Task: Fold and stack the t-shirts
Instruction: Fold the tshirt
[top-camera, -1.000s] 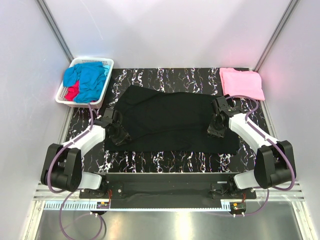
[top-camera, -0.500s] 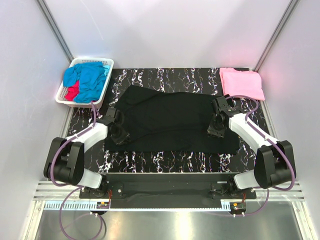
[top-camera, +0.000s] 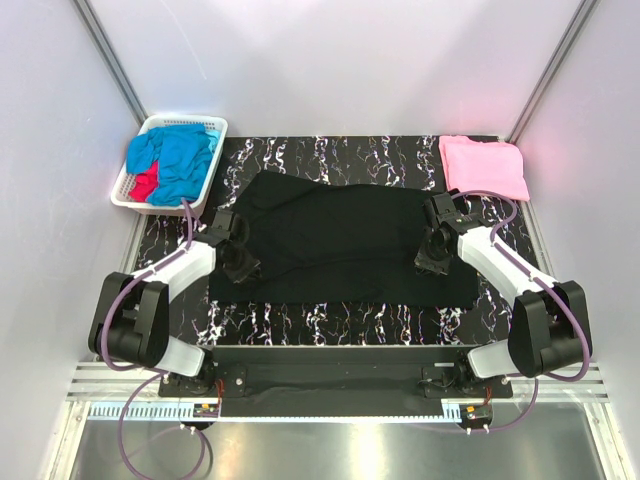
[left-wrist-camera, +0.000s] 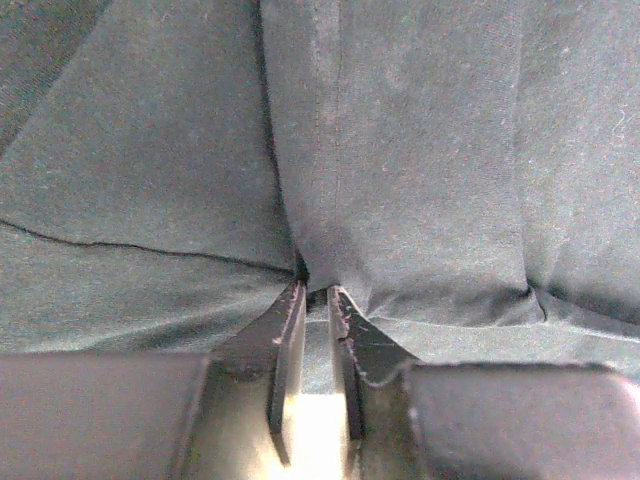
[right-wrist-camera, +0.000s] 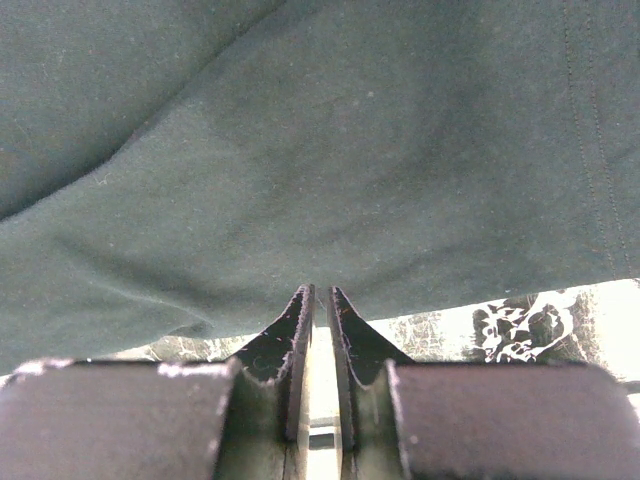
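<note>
The left gripper (left-wrist-camera: 316, 292) has its two fingers drawn almost together, and a puckered fold of the large black cloth t-shirt (left-wrist-camera: 420, 150) is pinched at their tips, with creases running out from that spot. The right gripper (right-wrist-camera: 320, 292) is likewise nearly closed, holding nothing, its tips just inside the near hem of the same shirt (right-wrist-camera: 350, 130).

Only the right wrist view shows a strip of the black white-veined marble-pattern table (right-wrist-camera: 520, 320) just past that hem. The left wrist view is filled with dark cloth, including a seam and an overlapping layer.

Neither wrist view gives the layout, which the overhead view does. There the left gripper (top-camera: 240, 265) sits at the shirt's left end and the right gripper (top-camera: 432, 262) at its right end. The black shirt (top-camera: 340, 240) lies spread and wrinkled across the middle of the table (top-camera: 330, 155).

In that view there are four shirts:
- The black one lies between the arms.
- One folded pink cloth t-shirt (top-camera: 484, 165) lies flat at the far right corner.
- One crumpled bright blue cloth t-shirt (top-camera: 180, 155) and one red cloth t-shirt (top-camera: 146, 185) lie bundled together.

The blue and red shirts are in the single white slotted plastic basket (top-camera: 185, 121) at the far left. Whether the blue bundle is one garment cannot be told.
</note>
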